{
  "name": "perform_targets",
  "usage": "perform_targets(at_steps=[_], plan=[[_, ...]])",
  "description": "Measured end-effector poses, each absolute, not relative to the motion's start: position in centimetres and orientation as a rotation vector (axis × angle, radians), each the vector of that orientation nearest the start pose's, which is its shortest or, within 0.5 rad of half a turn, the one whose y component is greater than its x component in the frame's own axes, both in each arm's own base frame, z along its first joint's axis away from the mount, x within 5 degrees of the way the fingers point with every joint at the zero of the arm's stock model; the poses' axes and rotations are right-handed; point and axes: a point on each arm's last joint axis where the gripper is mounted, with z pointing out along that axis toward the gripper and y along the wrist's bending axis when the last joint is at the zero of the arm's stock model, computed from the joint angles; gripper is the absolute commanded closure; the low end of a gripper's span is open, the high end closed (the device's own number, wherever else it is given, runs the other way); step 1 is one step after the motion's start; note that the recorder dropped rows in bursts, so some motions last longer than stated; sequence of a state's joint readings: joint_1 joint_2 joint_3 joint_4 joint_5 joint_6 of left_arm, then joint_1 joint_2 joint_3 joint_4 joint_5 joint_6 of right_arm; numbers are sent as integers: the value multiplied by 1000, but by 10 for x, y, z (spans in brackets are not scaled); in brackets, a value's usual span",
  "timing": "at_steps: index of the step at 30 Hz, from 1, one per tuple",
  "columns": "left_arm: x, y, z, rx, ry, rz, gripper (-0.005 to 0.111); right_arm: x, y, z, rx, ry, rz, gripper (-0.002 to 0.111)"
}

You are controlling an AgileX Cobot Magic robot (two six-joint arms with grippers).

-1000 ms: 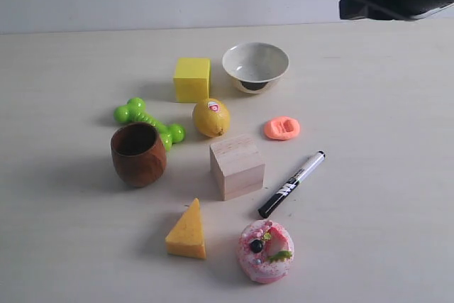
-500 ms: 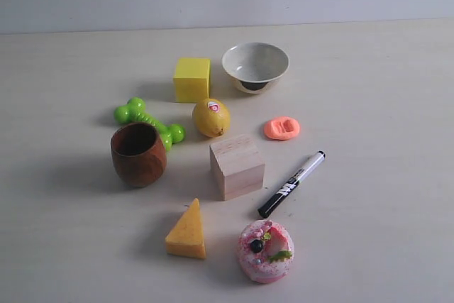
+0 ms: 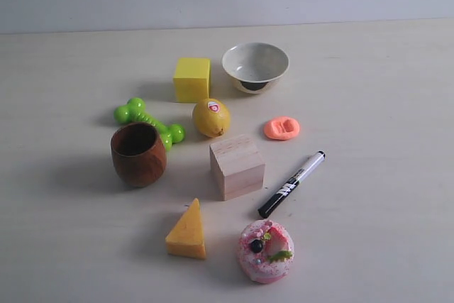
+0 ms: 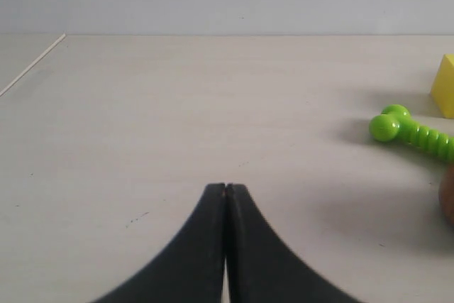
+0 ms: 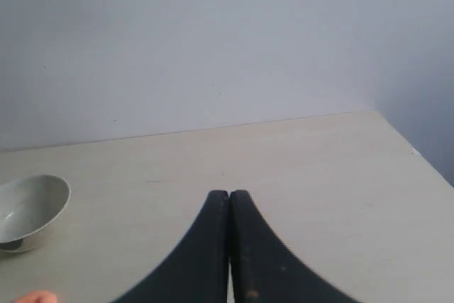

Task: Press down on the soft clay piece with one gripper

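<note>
1. Gone from the top right corner of the exterior view is the black arm that showed there 1 second ago. Nothing on the pale table (image 3: 369, 90) has moved.
2. The small salmon-orange soft clay piece (image 3: 282, 128) lies flat on the table with a dent in its top. It sits between the round white bowl (image 3: 255, 65) and the black and white marker pen (image 3: 292, 184), to the right of the yellow lemon (image 3: 211, 118). Nothing touches it.
3. The black right gripper (image 5: 228, 193) has its 2 curved fingers pressed tight together with nothing between them. Its wrist view also shows the bowl (image 5: 28, 211) and an edge of the clay (image 5: 35, 297).
4. The black left gripper (image 4: 225, 188) is closed tight and empty too. Bare table lies ahead of it, and the bright green toy dumbbell (image 4: 411, 131) is off to one side.
5. A pale wooden cube (image 3: 237, 167) stands near the marker pen.
</note>
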State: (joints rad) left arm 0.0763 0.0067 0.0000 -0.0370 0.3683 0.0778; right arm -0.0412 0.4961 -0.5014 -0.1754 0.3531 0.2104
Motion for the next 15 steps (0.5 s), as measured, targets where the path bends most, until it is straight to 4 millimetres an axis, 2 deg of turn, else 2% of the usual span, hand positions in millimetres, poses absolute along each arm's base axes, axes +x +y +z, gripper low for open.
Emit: perform_targets(at_steps=[2, 5, 15], plan=[[53, 3, 180, -21, 1859, 71, 107, 86, -9, 302, 123, 1767, -56, 108], [53, 3, 180, -21, 1859, 71, 107, 72, -9, 289, 123, 1727, -55, 108], [53, 3, 180, -21, 1859, 71, 107, 68, -9, 251, 122, 1790, -58, 108]])
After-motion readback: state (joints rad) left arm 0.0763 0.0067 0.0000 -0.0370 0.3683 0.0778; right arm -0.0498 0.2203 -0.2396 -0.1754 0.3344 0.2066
